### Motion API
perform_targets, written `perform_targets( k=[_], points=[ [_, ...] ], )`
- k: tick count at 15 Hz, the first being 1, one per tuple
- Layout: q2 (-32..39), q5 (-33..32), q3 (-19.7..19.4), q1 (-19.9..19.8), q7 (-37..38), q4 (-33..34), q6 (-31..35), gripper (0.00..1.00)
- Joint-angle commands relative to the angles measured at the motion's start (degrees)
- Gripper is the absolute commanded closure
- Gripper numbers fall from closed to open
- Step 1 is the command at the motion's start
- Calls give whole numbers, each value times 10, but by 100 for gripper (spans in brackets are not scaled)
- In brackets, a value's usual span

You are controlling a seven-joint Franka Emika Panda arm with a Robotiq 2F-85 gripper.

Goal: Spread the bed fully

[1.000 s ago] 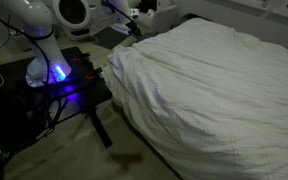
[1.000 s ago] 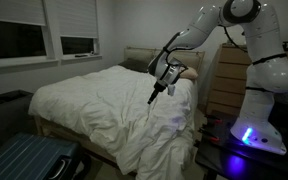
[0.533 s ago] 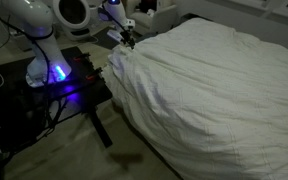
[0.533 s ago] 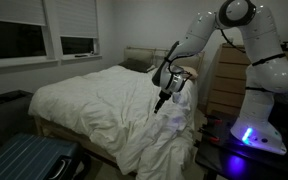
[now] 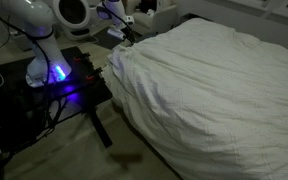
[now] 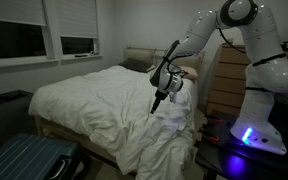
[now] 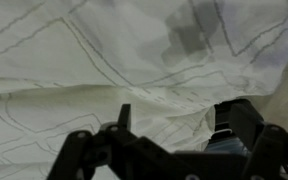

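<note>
The end effector (image 7: 174,122) is released. In the wrist view its two dark fingers (image 7: 123,116) stand wide apart with nothing gripped, and mostly the wrinkled white duvet (image 7: 104,50) shows between and behind them. A raised fold of cloth runs across just past the fingertips; whether they touch it cannot be told.

In an exterior view the end effector (image 6: 157,100) points down at the side edge of the bed (image 6: 89,95), near the foot end. There the duvet (image 6: 156,140) is bunched and hangs in heavy folds off the bed's side. Over the rest of the bed the cover lies fairly flat, though creased. In an exterior view the end effector (image 5: 131,33) sits at a corner of the bed (image 5: 214,90), just above the crumpled edge.

The white arm (image 6: 199,35) reaches over to the bed from its base (image 6: 256,125), which glows blue on a black worktop (image 6: 212,150) standing just beside the bed. Both exterior views show this worktop (image 5: 84,62).

By the bed's foot lies a ribbed blue-grey case (image 6: 29,160). At the head end stands a headboard (image 6: 136,58), with a wooden dresser (image 6: 227,80) near it. On the wall beyond the bed are two dark windows (image 6: 14,42).
</note>
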Motion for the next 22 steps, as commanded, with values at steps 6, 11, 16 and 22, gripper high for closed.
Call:
perform_targets(
  k=[6,11,16,22],
  points=[
    [20,-99,-42,12,25,-2,-103,0],
    [27,-305,-123,40,108,13,-230,0],
    [21,-495,-25,-78,230,8,-194,0],
    [16,-648,-15,-110,268,17,-243,0]
  ],
)
